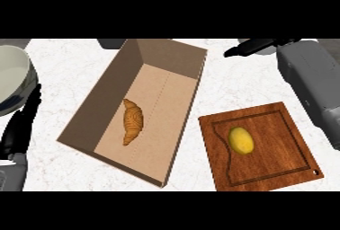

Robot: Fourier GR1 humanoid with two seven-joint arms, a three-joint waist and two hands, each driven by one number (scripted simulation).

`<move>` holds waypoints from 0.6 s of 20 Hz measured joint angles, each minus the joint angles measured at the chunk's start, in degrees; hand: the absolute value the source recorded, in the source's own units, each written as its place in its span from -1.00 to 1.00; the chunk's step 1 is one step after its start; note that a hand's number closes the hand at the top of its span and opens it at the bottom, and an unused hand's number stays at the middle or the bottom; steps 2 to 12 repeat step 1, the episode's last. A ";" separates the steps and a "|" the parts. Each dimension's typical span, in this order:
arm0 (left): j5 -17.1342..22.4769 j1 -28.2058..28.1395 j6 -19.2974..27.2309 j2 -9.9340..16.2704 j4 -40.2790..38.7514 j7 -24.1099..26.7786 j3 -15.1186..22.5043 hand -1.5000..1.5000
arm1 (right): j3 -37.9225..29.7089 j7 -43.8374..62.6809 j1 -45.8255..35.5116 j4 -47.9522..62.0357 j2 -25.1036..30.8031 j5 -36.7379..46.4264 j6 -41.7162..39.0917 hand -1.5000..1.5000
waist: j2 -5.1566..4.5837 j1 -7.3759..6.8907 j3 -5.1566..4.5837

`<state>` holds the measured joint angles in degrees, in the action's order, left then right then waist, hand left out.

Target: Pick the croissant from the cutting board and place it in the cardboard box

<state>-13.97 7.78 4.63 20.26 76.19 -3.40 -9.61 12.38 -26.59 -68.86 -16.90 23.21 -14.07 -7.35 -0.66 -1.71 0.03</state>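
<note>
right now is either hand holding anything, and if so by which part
Nothing is held. The croissant lies in the cardboard box. The right hand is off beyond the box's far corner, the left hand at the left edge; neither touches it.

Left hand (20,121) at the left edge, fingers straight up; right hand (256,46) upper right, fingers extended leftward.

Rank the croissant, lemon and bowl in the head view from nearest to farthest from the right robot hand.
From the right robot hand, upper right:
1. Lemon, on the cutting board, lower right.
2. Croissant, inside the box, centre-left.
3. Bowl, far left edge.
</note>
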 measured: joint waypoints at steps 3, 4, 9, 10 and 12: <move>-0.32 -0.22 0.48 -0.44 0.06 0.12 0.19 0.00 | 0.21 -0.86 0.40 0.50 1.17 0.59 -1.69 -1.00 | -0.02 -0.01 0.01; -0.32 -0.22 0.48 -0.44 0.06 0.12 0.19 0.00 | 0.21 -0.86 0.40 0.50 1.17 0.59 -1.69 -1.00 | -0.02 -0.01 0.01; -0.32 -0.22 0.48 -0.44 0.06 0.12 0.19 0.00 | 0.21 -0.86 0.40 0.50 1.17 0.59 -1.69 -1.00 | -0.02 -0.01 0.01; -0.32 -0.22 0.48 -0.44 0.06 0.12 0.19 0.00 | 0.21 -0.86 0.40 0.50 1.17 0.59 -1.69 -1.00 | -0.02 -0.01 0.01; -0.32 -0.22 0.48 -0.44 0.06 0.12 0.19 0.00 | 0.21 -0.86 0.40 0.50 1.17 0.59 -1.69 -1.00 | -0.02 -0.01 0.01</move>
